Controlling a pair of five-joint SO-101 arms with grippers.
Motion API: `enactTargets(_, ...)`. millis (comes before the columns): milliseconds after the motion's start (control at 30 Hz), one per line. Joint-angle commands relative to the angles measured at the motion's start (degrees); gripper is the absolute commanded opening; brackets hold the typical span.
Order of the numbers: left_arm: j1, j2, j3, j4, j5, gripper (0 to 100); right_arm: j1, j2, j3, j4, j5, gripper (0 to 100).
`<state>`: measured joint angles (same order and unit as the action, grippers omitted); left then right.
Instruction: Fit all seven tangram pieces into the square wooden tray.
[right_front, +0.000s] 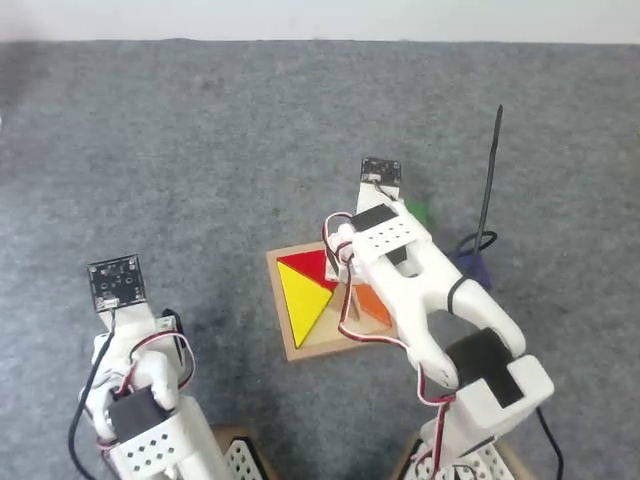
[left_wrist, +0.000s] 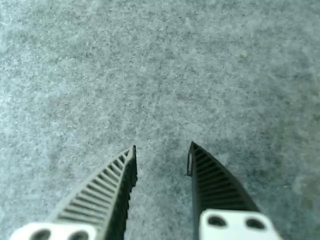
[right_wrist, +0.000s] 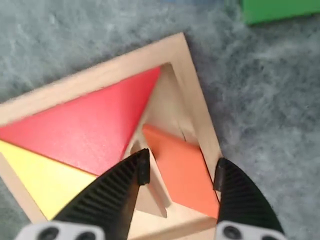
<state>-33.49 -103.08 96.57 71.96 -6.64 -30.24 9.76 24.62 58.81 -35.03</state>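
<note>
Right claw (right_wrist: 181, 170) open, straddling the orange piece (right_wrist: 175, 160) in the tray (right_wrist: 100, 75).
The orange piece lies between its fingertips, with the red triangle (right_wrist: 90, 125) and yellow triangle (right_wrist: 45, 175) just beside; a green piece (right_wrist: 277, 10) waits on the carpet beyond. Orange looks placed, perhaps not squared; next, I judge, lift clear and fetch green. Left claw (left_wrist: 162, 149), also open, hangs over bare carpet (left_wrist: 150, 60).

Bench (right_front: 200, 150) covering: grey felt-like cloth, fuzzy and matt. On to the tray (right_wrist: 102, 74), pale bare wood, sanded smooth. Red triangle (right_wrist: 85, 125), yellow triangle (right_wrist: 45, 175), orange piece (right_wrist: 187, 180): smooth painted faces, soft satin look. Right tool (right_wrist: 181, 170): ribbed black plastic, matt.
</note>
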Motion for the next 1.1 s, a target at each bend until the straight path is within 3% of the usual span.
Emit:
enactTargets(0, -0.4, -1.1, -0.2, 0.3, 0.4, 17, 1.4, 3.3, -2.5, -5.1, 1.4, 18.4)
enactTargets(200, -0.4, -1.1, -0.2, 0.3, 0.4, 17, 3.1, 2.6, -10.5, 3.4, 1.5, 18.4)
enactTargets(333, -0.4, -1.1, -0.2, 0.3, 0.4, 17, -4.2, -0.8, -10.3, 7.5, 2.9, 18.4)
enactTargets(533, -0.4, -1.1, -0.2, 0.3, 0.4, 17, -12.1, -8.7, -1.7, 2.8, 4.1, 18.4)
enactTargets(733, -0.4, -1.1, -0.2, 0.3, 0.4, 17, -12.0, -14.3, 5.1, -2.6, 6.0, 18.4)
enactTargets(1067, -0.4, -1.1, -0.2, 0.3, 0.4, 17, -5.7, -6.7, 6.7, -9.6, 8.4, 18.4)
